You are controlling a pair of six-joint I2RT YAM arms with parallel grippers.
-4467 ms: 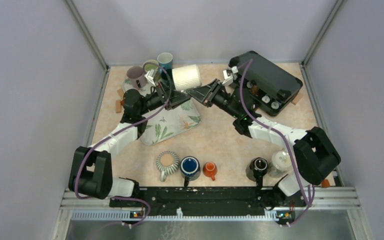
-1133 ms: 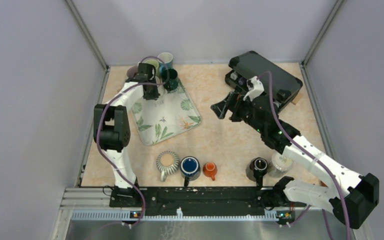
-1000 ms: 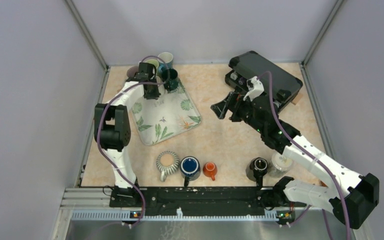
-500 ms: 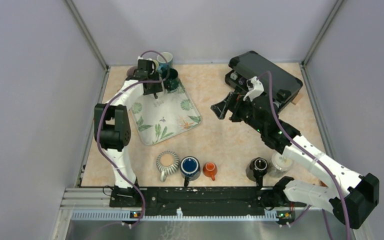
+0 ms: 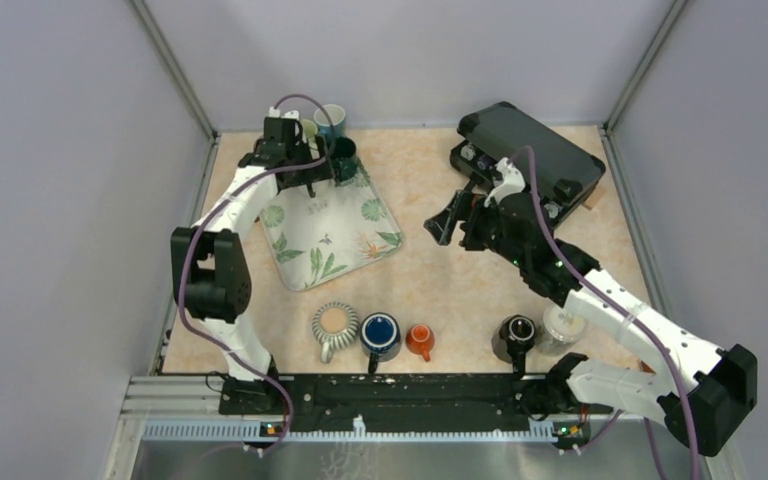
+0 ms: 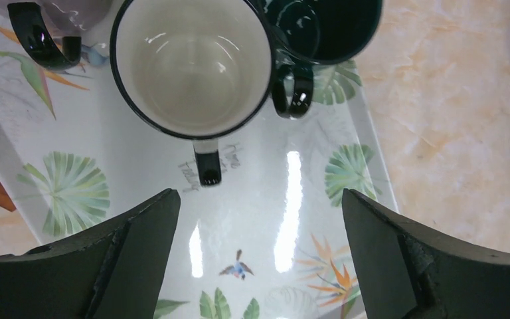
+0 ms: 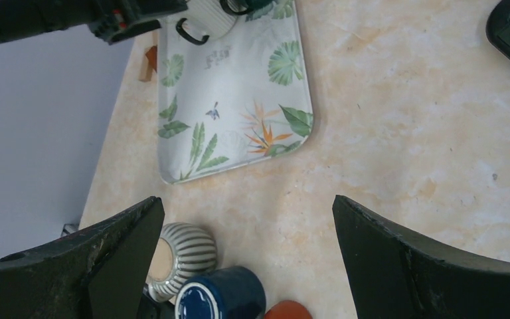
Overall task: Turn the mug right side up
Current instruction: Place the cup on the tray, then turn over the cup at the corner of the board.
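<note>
The left tool (image 6: 257,199), jaws spread wide and gripping nothing, hangs over the white mug (image 6: 192,63), which stands mouth up at the far end of the leaf-print tray (image 6: 292,199), beside a dark mug (image 6: 325,26). The right tool (image 7: 246,206) hovers wide open and empty above the worktop (image 7: 385,133).

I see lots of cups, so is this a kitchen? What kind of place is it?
Probably a robot testing booth, not a kitchen. Plain grey walls box in one small table, two robot arms are bolted to a metal rail, and mugs stand on a leafy tray.
</note>
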